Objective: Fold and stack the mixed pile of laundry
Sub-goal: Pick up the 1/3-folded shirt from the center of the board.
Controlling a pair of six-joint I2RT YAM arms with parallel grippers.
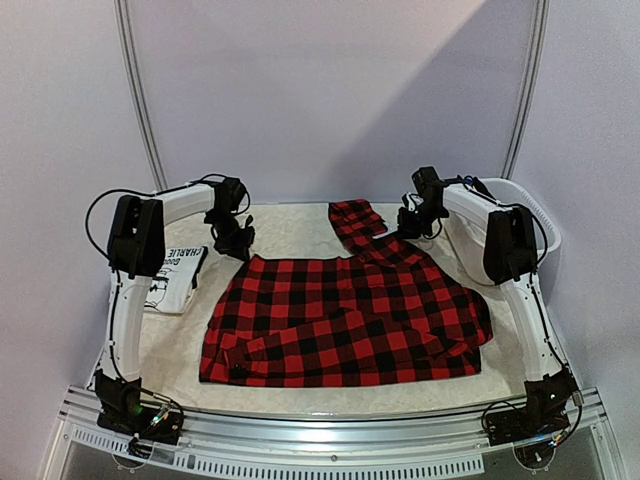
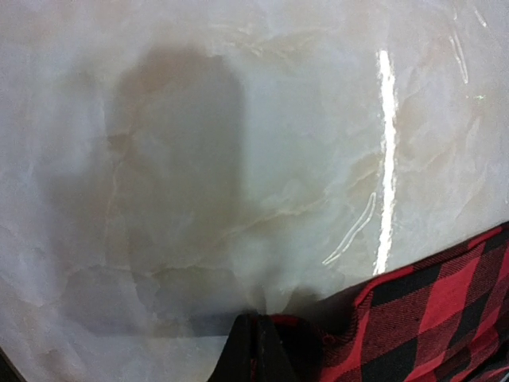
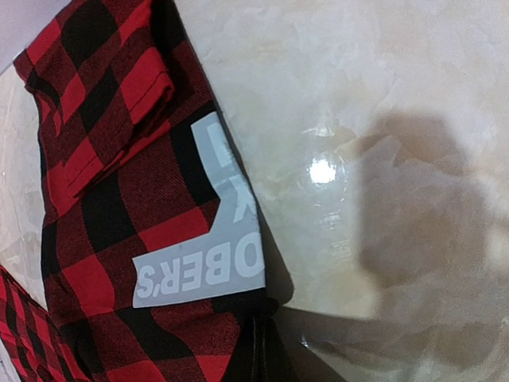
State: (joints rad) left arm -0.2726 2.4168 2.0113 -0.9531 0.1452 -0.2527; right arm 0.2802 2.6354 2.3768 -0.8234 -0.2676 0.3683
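Two end effectors on plaid edge

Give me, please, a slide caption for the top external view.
The left pincer and right pincer pinch the far edge of a red-black plaid shirt on the table, white T-shirt beside it.
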